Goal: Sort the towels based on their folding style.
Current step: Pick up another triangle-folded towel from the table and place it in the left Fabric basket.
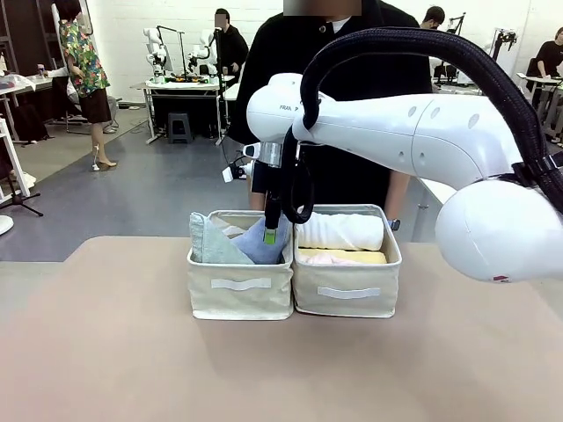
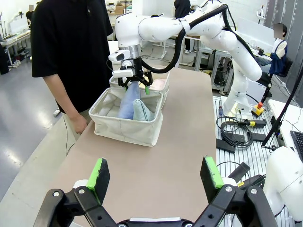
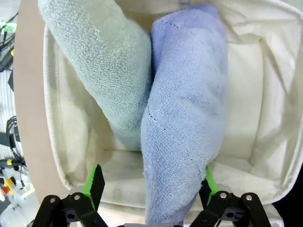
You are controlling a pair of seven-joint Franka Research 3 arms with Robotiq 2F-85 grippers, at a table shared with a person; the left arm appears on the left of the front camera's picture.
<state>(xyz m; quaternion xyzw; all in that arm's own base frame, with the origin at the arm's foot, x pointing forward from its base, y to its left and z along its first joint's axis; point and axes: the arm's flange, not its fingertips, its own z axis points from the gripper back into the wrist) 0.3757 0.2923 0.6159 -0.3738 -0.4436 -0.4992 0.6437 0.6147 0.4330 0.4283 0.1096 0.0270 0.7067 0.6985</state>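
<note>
Two cone-folded towels lean together in the left basket [image 1: 237, 294]: a pale grey-green one [image 1: 207, 242] and a light blue one [image 1: 258, 246]. My right gripper [image 1: 271, 236] hangs over that basket, reaching in from the right. In the right wrist view it [image 3: 151, 182] stands open with the light blue towel [image 3: 184, 118] between its green pads [image 3: 97, 182]. One pad is clear of the cloth, the other is at its edge. The grey-green towel [image 3: 109, 71] lies alongside. A white roll [image 1: 341, 232] and a yellow roll [image 1: 343, 256] lie in the right basket [image 1: 347, 299]. My left gripper [image 2: 156, 175] is open and holds nothing above the bare table.
A person in a black shirt [image 1: 352, 61] stands at the far edge, right behind the baskets, with one hand [image 2: 78, 124] hanging near the table's side. My right arm's white links [image 1: 413, 132] span the right half of the table. The tan tabletop [image 1: 132, 369] in front of the baskets is free.
</note>
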